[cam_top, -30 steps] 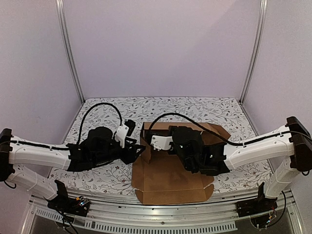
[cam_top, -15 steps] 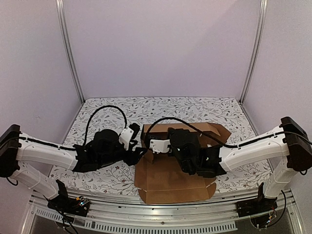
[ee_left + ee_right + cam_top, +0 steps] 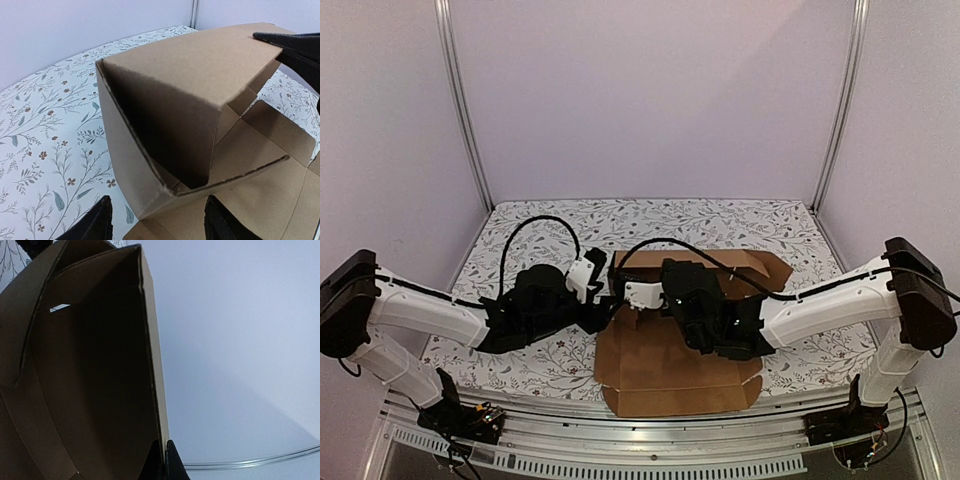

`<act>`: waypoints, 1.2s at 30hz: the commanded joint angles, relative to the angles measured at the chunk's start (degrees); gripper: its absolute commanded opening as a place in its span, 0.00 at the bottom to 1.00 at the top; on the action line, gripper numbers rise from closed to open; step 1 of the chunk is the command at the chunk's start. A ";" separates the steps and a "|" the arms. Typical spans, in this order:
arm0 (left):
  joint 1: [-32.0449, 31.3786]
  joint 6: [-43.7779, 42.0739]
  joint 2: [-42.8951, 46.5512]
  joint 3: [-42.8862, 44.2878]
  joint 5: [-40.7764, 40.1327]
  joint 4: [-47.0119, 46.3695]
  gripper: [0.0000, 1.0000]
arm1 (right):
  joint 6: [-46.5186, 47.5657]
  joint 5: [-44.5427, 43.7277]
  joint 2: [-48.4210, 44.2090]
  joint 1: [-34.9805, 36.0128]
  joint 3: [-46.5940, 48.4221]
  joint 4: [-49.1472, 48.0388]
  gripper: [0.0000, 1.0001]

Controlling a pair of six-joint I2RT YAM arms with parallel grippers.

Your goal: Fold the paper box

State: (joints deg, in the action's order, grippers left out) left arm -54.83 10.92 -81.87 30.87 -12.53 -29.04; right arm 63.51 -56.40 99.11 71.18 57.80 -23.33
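The paper box (image 3: 670, 370) sits mid-table, long axis near to far. My right gripper (image 3: 164, 462) pinches its raised wall edge. My left gripper (image 3: 159, 212) is spread, the upright left corner just to its right, so my right arm is nearer.

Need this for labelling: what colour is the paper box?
Plain brown paper box, clearest in left wrist view.

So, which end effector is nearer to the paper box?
Right. The right end effector is shut on an edge of the paper box; the left end effector is open, straddling its folded corner, seemingly without touching.
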 commanded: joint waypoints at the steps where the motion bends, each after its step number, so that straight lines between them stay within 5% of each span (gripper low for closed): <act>1: 1.26 0.90 -2.27 -0.74 -0.66 -5.85 0.61 | -0.41 1.51 2.28 -0.85 0.20 0.22 0.00; 13: 1.48 2.22 -7.09 0.43 -0.67 -9.98 0.63 | -0.83 1.03 4.40 -1.64 -0.68 0.74 0.00; 36: -1.15 4.96 -12.93 5.85 -20.99 -17.63 0.62 | -7.07 2.34 1.63 -2.21 1.12 6.09 0.00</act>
State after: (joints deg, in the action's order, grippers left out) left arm -55.55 14.76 -94.35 33.71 -25.39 -42.72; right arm 60.01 -56.03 100.99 68.86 58.28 -23.27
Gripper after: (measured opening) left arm 0.626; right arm 0.006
